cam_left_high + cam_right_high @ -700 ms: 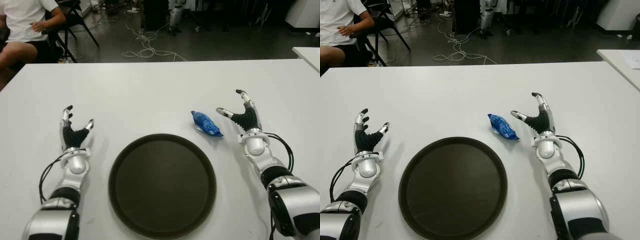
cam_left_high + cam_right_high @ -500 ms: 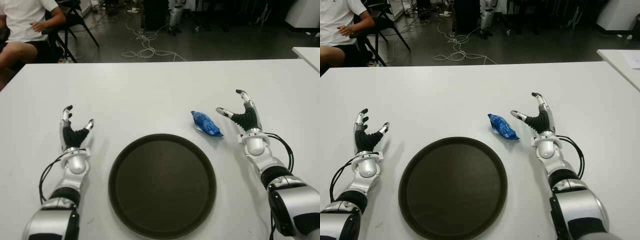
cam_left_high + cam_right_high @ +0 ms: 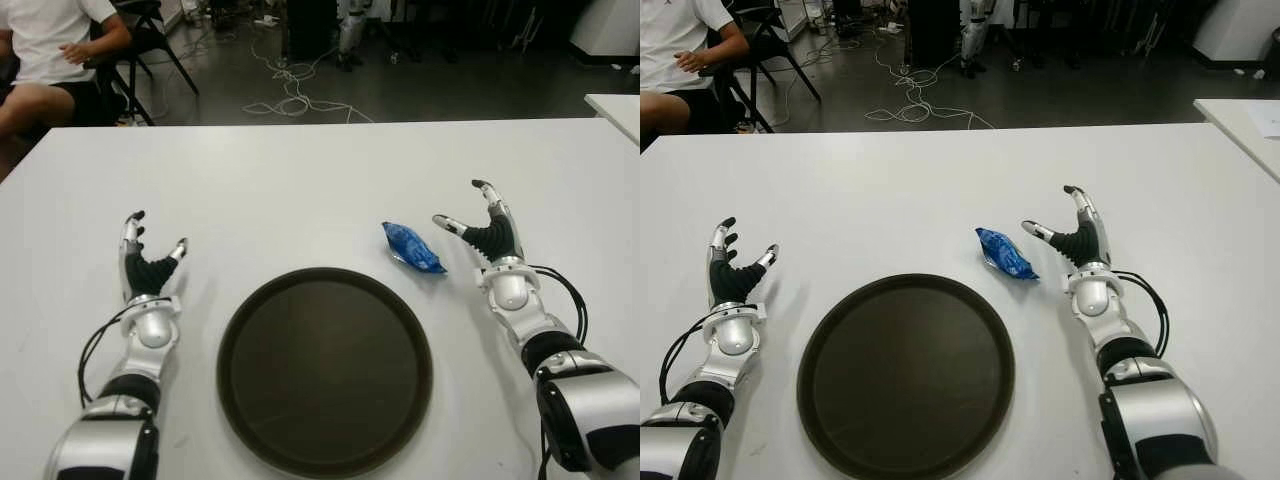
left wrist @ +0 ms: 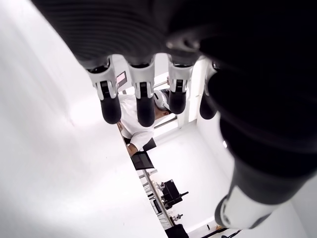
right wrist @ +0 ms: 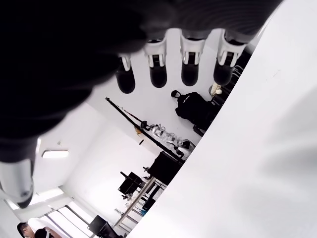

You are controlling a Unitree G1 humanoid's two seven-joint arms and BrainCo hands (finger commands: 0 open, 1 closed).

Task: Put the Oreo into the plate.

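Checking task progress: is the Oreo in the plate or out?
Out. The Oreo lies on the table just beyond the plate rim, beside the open right hand.

Cut off at upper left: seated person point(image 3: 45, 60). Too small to read: print on blue packet point(image 3: 412, 248).

One blue Oreo packet point(image 3: 412, 248) lies on the white counter point(image 3: 300, 190). One round dark plate point(image 3: 325, 370) sits on the same counter. Two robot hands show: the left hand point(image 3: 148, 262) and the right hand point(image 3: 484, 228), each with its fingers spread and holding nothing. One person point(image 3: 48, 50) sits beyond the counter's far left corner, beside one dark chair point(image 3: 150, 35). A second white counter point(image 3: 615, 108) shows at the far right edge.
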